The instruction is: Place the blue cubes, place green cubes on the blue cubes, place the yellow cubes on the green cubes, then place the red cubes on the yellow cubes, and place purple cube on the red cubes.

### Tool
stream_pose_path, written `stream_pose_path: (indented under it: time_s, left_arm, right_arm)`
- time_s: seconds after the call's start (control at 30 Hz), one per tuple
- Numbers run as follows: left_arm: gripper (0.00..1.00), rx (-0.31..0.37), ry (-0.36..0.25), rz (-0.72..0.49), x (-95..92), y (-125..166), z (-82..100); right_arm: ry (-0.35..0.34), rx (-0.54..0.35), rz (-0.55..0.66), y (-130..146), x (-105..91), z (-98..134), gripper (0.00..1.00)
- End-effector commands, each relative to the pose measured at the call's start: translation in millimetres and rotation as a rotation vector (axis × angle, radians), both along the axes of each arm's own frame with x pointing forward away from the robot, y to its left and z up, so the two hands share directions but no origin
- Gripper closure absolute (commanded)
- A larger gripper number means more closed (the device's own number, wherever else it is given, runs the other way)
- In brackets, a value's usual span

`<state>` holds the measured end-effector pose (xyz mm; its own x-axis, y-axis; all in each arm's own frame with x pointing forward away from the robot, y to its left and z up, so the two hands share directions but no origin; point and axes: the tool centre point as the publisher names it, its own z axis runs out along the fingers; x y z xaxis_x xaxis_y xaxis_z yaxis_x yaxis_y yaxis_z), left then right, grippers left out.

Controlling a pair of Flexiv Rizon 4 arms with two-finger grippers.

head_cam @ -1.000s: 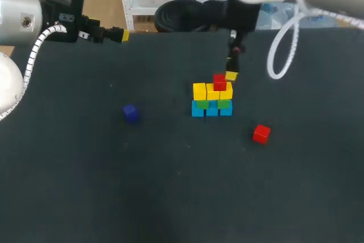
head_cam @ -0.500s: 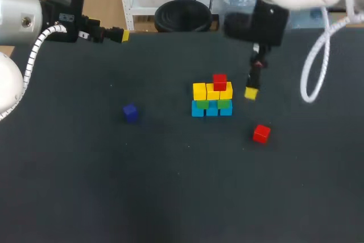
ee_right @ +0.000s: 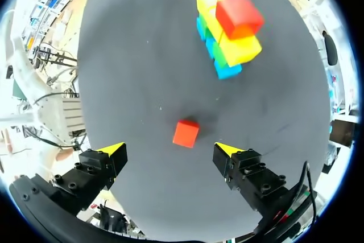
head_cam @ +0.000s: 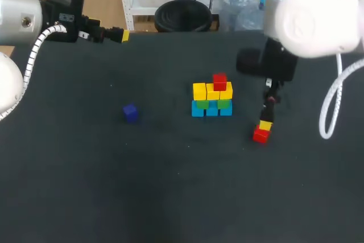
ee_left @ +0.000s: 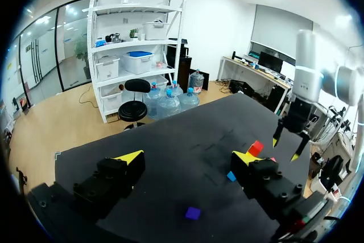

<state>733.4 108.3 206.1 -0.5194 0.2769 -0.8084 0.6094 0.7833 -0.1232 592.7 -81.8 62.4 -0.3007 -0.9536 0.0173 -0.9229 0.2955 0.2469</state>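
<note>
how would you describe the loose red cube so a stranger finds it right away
Start at the stack of cubes near the middle of the dark table. Toward the side where the right arm comes in, the loose red cube lies alone on the table, under the open right hand. The other red cube sits atop the stack; this one stands apart from it.

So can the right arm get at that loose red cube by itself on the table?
Probably yes: the right gripper hangs over the red cube with fingers open, and nothing stands close beside it.
</note>
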Motion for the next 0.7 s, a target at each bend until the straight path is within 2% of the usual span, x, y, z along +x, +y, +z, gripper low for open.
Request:
stream_pose_path:
  time_s: [0.03,0.23,0.43,0.7]
  left_arm:
    - [0.00,-0.005,-0.003,-0.005,0.9,1,-1.2]
    - [0.00,-0.005,-0.003,-0.005,0.9,1,-1.2]
    - [0.00,-0.005,-0.003,-0.005,0.9,1,-1.2]
    - [0.00,-0.005,-0.003,-0.005,0.9,1,-1.2]
  right_arm:
    - [-0.006,-0.026,0.009,-4,-7.9,-20,0.00]
    - [-0.017,-0.032,0.004,-7,-13.6,-30,0.00]
    - [-0.077,-0.047,-0.005,-7,-14.2,-35,0.00]
    - [-0.120,-0.054,-0.019,-6,-10.7,-42,0.00]
